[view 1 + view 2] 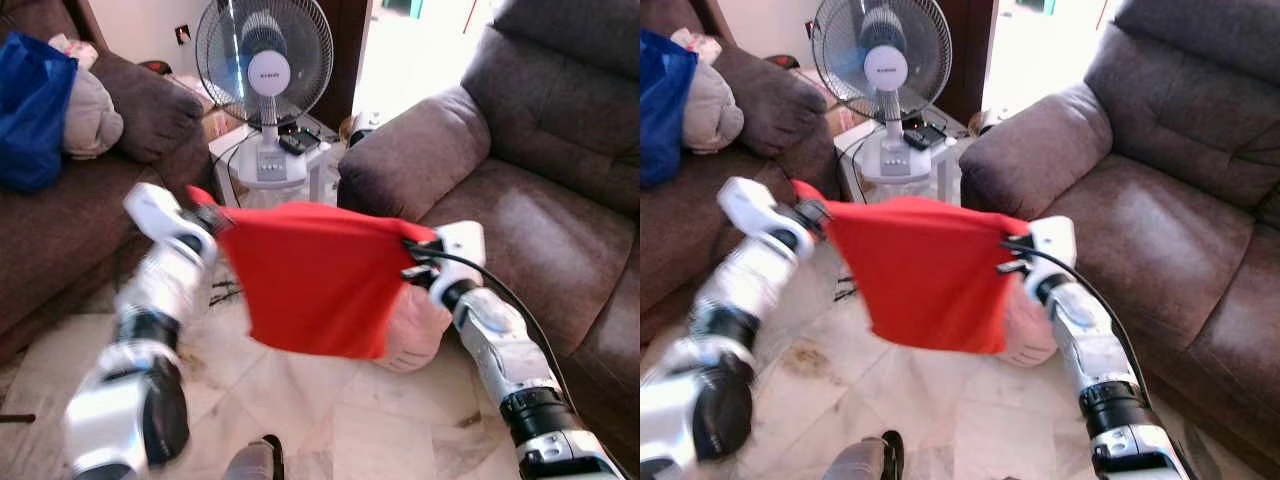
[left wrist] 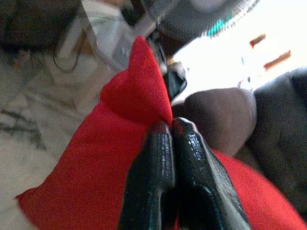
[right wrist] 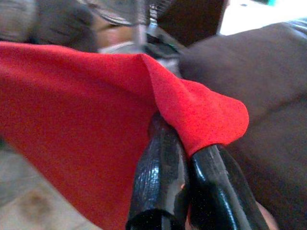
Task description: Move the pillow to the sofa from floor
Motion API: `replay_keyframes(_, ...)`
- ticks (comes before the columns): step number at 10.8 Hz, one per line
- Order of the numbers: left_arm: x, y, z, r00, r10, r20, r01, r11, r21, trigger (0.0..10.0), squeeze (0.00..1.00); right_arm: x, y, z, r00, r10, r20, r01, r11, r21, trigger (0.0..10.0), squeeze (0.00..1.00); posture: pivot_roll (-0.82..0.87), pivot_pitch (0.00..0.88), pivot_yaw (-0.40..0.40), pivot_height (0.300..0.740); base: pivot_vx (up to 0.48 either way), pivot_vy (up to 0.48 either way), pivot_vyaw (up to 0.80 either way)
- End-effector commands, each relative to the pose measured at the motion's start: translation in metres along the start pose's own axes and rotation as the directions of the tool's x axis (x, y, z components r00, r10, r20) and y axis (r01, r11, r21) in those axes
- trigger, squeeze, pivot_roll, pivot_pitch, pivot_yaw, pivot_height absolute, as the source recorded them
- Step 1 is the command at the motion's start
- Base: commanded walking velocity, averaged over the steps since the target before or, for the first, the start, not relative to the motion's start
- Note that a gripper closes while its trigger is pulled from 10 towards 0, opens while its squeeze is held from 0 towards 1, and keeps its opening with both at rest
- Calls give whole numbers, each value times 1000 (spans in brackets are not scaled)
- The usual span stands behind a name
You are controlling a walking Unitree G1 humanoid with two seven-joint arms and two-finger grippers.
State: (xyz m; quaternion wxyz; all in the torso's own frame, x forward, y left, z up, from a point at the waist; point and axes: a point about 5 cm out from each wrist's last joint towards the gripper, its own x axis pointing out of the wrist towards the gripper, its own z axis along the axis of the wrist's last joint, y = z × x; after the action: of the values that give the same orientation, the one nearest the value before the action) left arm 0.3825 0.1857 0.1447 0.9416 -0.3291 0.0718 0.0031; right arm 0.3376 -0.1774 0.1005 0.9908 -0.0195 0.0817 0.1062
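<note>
A red pillow (image 1: 315, 275) hangs in the air above the marble floor, stretched between my two arms. My left gripper (image 1: 203, 205) is shut on its left top corner; in the left wrist view the black fingers (image 2: 163, 158) pinch the red fabric (image 2: 129, 100). My right gripper (image 1: 412, 248) is shut on the right top corner, and its fingers (image 3: 165, 163) clamp the red cloth (image 3: 86, 110) in the right wrist view. The brown sofa (image 1: 520, 200) stands just to the right of the pillow. A pale pink cushion (image 1: 415, 325) sits behind the pillow on the floor.
Another brown sofa (image 1: 70, 220) at the left holds a blue bag (image 1: 30, 110) and a grey bundle (image 1: 90, 115). A standing fan (image 1: 265, 70) rises behind the pillow on a white base (image 1: 265, 165). A dark shoe (image 1: 255, 460) lies on the floor near the bottom.
</note>
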Motion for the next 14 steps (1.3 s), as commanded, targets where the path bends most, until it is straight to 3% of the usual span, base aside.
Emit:
replay_keyframes(1, -4, -1, 17, 997, -10, 81, 3, 997, 80, 10000, 0, -5, -31, 1, 981, -193, 23, 193, 981, 9, 10000, 0, 53, 90, -33, 740, 0, 0, 0)
replay_keyframes(2, -7, 0, -1, 999, -30, 40, 23, 987, 159, 10000, 0, -9, -38, -8, 958, -287, 11, 287, 958, 1, 10000, 0, 55, 89, -31, 740, 0, 0, 0)
replay_keyframes(4, -14, 9, -26, 1000, 4, 17, -8, 959, 282, 10000, 0, -13, -34, -21, 953, -303, 28, 300, 951, 73, 10000, 0, 57, 85, -31, 740, 0, 0, 0)
replay_keyframes(6, -21, 14, -41, 999, 1, 32, -15, 909, 417, 10000, 0, -19, -35, -42, 949, -316, -8, 312, 933, 180, 10000, 0, 57, 83, -32, 740, 0, 0, 0)
replay_keyframes(7, -27, 21, -51, 999, -5, 41, -17, 858, 513, 10000, 0, -25, -33, -61, 944, -323, -71, 330, 926, 182, 10000, 0, 55, 79, -30, 740, 0, 0, 0)
replay_keyframes(9, -37, 43, -68, 998, 67, 14, -64, 856, 513, 10000, 0, -34, -30, -80, 934, -338, -112, 353, 919, 173, 10000, 0, 54, 74, -27, 740, 0, 0, 0)
replay_keyframes(10, -39, 43, -64, 997, 58, 47, -74, 857, 510, 10000, 0, -34, -32, -77, 933, -350, -81, 359, 915, 184, 10000, 0, 55, 70, -25, 740, 0, 0, 0)
replay_keyframes(11, -44, 33, -50, 988, -1, 158, -77, 867, 492, 10000, 0, -32, -33, -60, 937, -348, 42, 334, 923, 192, 10000, 0, 52, 61, -23, 740, 0, 0, 0)
replay_keyframes(13, -56, 31, -53, 969, -52, 241, -98, 816, 570, 10000, 0, -33, -29, -54, 931, -346, 118, 330, 934, 135, 10000, 0, 54, 34, -23, 740, 0, 0, 0)
replay_keyframes(14, -64, 36, -63, 967, -45, 252, -134, 750, 647, 10000, 0, -39, -26, -64, 929, -353, 112, 340, 933, 118, 10000, 0, 57, 18, -25, 740, 0, 0, 0)
